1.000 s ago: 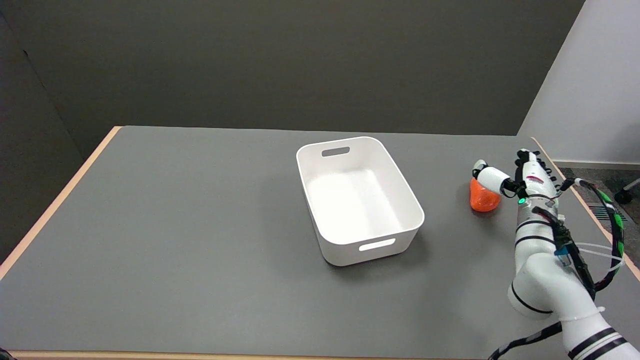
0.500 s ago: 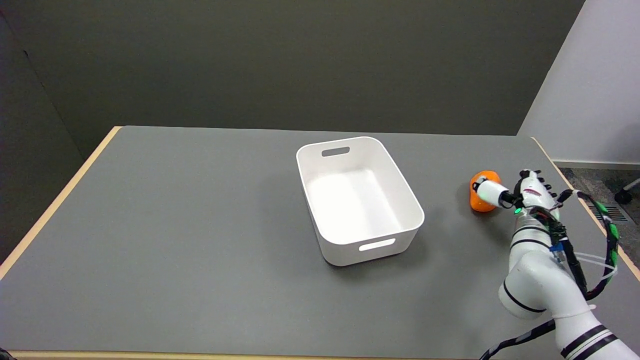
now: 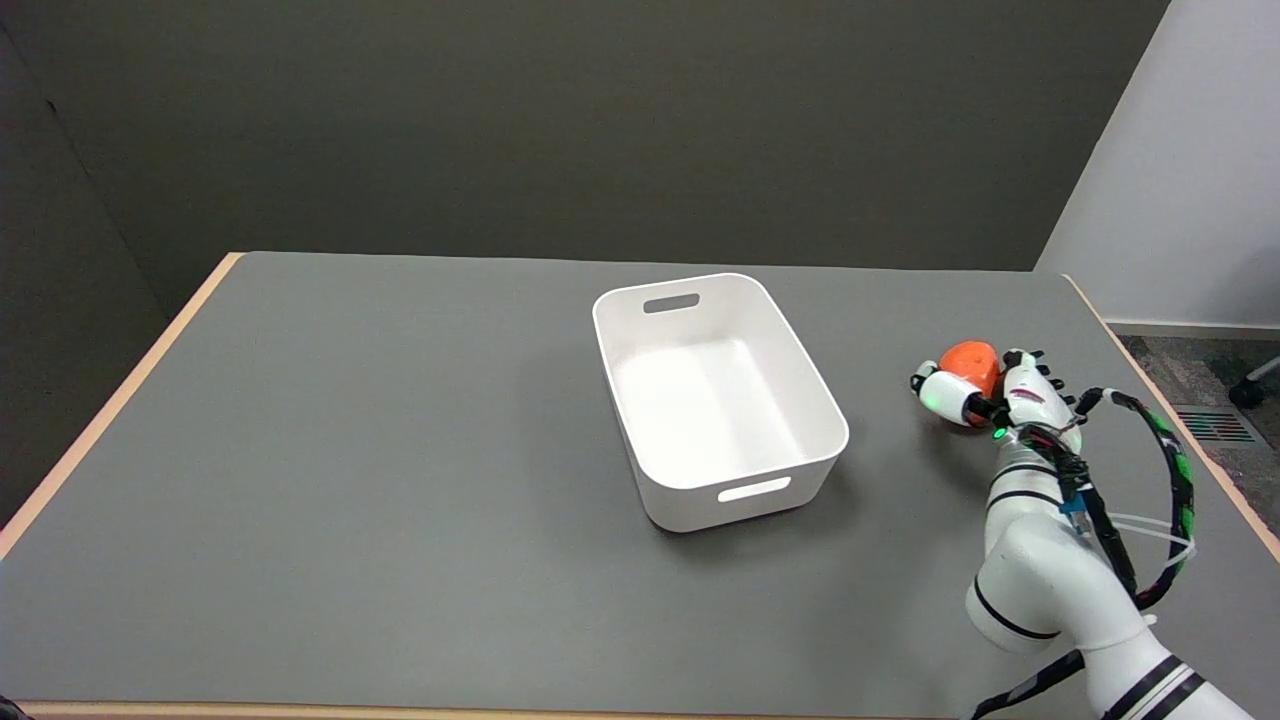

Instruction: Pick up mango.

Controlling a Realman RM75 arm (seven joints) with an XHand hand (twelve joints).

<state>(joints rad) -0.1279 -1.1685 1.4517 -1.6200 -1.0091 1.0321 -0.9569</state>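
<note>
The grey table (image 3: 400, 480) carries a white bin (image 3: 716, 396) near its middle, standing empty with handle slots at both ends. Near the table's right edge, the right hand (image 3: 1000, 395) holds its fingers (image 3: 940, 392) wide open beside the orange mango (image 3: 970, 362), just above the surface.

mango (image 3: 970, 361) lower half hidden by right hand (image 3: 1005, 400), arm cut off btm-right edge
</note>
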